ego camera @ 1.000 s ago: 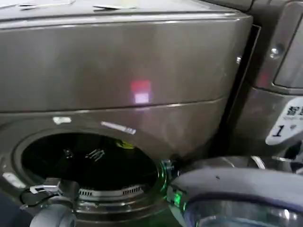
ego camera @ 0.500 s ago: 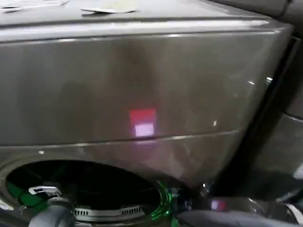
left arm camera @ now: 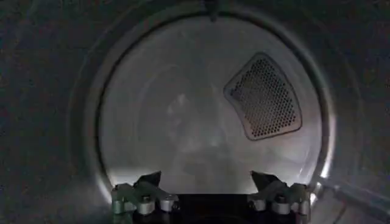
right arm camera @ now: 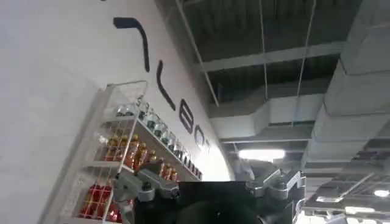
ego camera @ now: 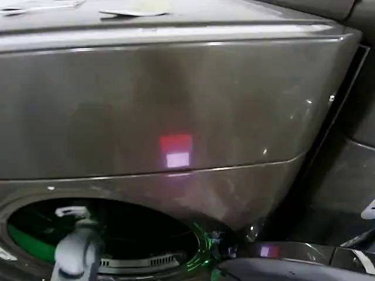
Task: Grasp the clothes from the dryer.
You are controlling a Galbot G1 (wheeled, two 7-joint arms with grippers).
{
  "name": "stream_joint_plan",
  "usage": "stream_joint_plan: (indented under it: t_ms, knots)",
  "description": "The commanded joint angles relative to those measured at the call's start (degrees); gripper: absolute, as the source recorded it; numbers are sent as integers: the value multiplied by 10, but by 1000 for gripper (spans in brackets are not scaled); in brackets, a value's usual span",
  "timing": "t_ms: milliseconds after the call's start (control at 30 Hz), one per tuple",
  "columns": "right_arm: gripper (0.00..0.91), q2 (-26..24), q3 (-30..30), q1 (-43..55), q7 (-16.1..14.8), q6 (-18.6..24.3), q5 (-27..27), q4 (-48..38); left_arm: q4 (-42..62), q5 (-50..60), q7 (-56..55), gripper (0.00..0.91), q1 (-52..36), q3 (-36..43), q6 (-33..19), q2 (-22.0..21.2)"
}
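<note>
The dryer (ego camera: 176, 105) is a big brown-grey machine, and its round mouth (ego camera: 140, 231) opens at the lower left of the head view. My left arm (ego camera: 76, 252) reaches into that mouth. In the left wrist view my left gripper (left arm camera: 206, 178) is open inside the drum, facing the pale back wall (left arm camera: 183, 115) and a perforated vent (left arm camera: 265, 97), with nothing between its fingers. The clothes are out of view. My right gripper (right arm camera: 204, 178) is open and empty, pointing up at a ceiling and a white wall.
The dryer's open door (ego camera: 281, 269) lies low at the right, beside a dark gap (ego camera: 328, 146) to the neighbouring machine. Papers (ego camera: 132, 9) rest on the dryer's top. Green light glows along the mouth's rim (ego camera: 202, 249). A shelf of bottles (right arm camera: 122, 152) hangs on the wall.
The head view has closed in on the dryer, pushing the mouth lower. My left arm has moved down and right, deeper into the mouth.
</note>
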Motion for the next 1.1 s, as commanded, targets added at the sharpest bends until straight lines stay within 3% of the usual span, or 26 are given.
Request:
stream_joint_plan:
  t_ms: [33, 267, 400, 533, 833, 1100]
  knots:
    - [907, 0, 0, 1, -2, 1, -1, 0, 235, 77, 193, 907, -127, 40, -15, 12]
    - [907, -3, -1, 4, -4, 1, -3, 0, 314, 148, 398, 907, -207, 137, -39, 47]
    - [907, -2, 1, 3, -7, 1, -3, -2, 352, 319, 463, 907, -236, 182, -96, 54]
    - [907, 2, 5, 1, -8, 3, -4, -6, 377, 392, 517, 907, -259, 210, -116, 59]
    - [907, 3, 10, -5, -9, 1, -4, -8, 416, 528, 527, 907, -284, 268, -140, 55]
    - [907, 8, 22, -14, -9, 2, -3, -9, 458, 505, 480, 907, -273, 291, -126, 48]
